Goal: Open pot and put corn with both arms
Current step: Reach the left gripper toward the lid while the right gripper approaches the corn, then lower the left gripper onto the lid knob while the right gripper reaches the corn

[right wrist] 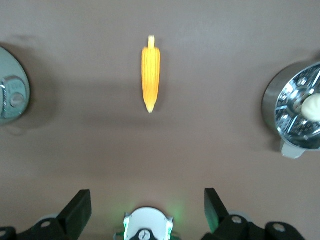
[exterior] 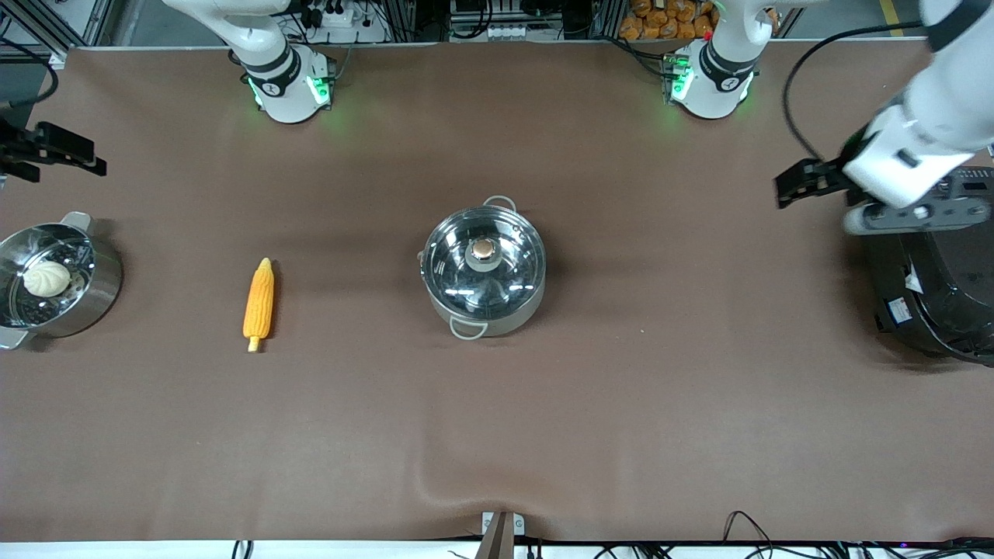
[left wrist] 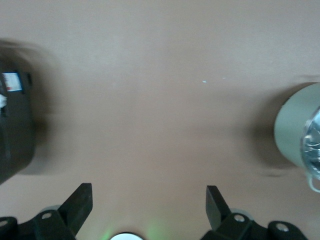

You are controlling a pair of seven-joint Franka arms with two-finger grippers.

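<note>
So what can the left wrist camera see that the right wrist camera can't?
Only the left wrist view shows the black rice cooker and the open left gripper over bare table.

Only the right wrist view shows the corn lying flat, the steamer pot with its white bun, and the open right gripper, holding nothing.

Both catch the edge of the pot, its glass lid on, and the brown table.
</note>
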